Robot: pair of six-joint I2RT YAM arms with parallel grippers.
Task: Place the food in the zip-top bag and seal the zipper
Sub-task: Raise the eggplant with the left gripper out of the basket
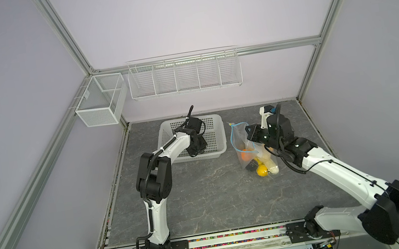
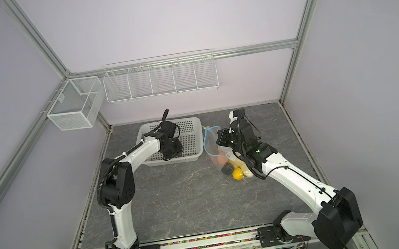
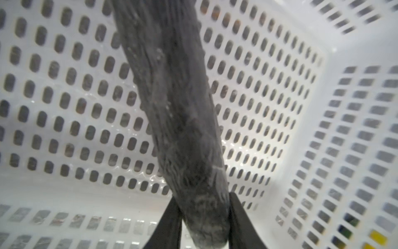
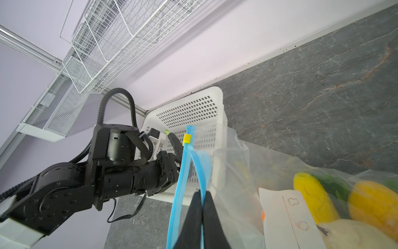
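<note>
1. The left tool [image 3: 203,197], partly closed, gripped the dark food piece [image 3: 172,97] inside the white basket [image 3: 336,49].
2. The right tool [image 4: 202,193], fully closed, pinched the blue zipper [image 4: 182,172] of the zip-top bag [image 4: 237,168], on the tabletop [image 1: 203,196] beside the basket.
</note>
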